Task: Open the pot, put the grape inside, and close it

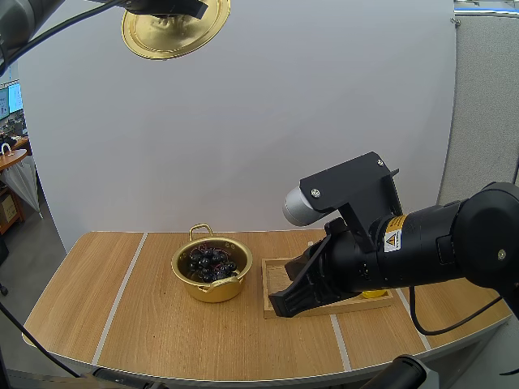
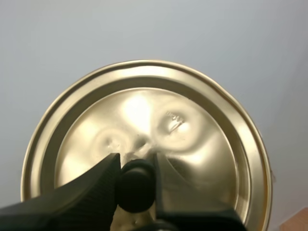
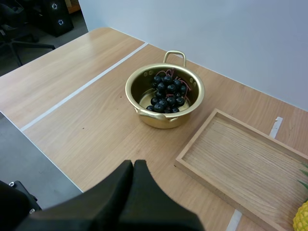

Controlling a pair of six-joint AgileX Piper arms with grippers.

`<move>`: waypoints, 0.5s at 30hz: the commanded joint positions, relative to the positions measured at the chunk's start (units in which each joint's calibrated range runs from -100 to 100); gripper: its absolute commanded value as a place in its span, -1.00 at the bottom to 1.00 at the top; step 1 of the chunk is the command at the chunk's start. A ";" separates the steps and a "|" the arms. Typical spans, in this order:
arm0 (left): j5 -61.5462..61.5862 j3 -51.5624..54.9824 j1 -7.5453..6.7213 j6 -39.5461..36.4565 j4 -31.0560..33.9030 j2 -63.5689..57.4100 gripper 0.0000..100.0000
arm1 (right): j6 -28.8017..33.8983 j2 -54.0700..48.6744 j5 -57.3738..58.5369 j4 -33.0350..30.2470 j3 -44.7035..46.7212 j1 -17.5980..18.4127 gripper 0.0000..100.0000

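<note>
left arm (image 1: 24,16): dark, was raised high | black two-finger left gripper (image 2: 136,163): was pinched on the black round knob (image 2: 136,187) of the round gold metal lid (image 2: 202,139), one ribbed finger either side | right arm (image 1: 438,243): black, reached forward, tilted down | black two-finger right gripper (image 3: 134,166): fingers lay together as one wedge, held nothing

I read bright, even light from overhead. Broad glare patches sit on the lid (image 2: 207,159) near its centre. Around the pot (image 1: 215,290) base, a faint soft shadow lies on the table (image 1: 146,324).
</note>
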 commanded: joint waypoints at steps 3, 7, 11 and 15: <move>24.53 -0.64 -0.12 -0.62 -0.27 -1.54 -1.00 | 0.27 -0.52 0.23 -0.25 0.26 -0.18 -1.00; 32.17 -0.64 -0.12 -0.51 -0.39 -0.78 -1.00 | 0.26 -0.52 0.23 -0.37 0.26 -0.18 -1.00; 32.17 -0.64 -0.12 -0.51 -0.50 0.75 -1.00 | 0.26 -0.52 0.23 -1.22 0.26 -0.18 -1.00; 32.17 -0.24 -0.12 -0.51 -0.74 3.50 -1.00 | 0.26 -0.52 0.23 -1.59 0.26 -0.18 -1.00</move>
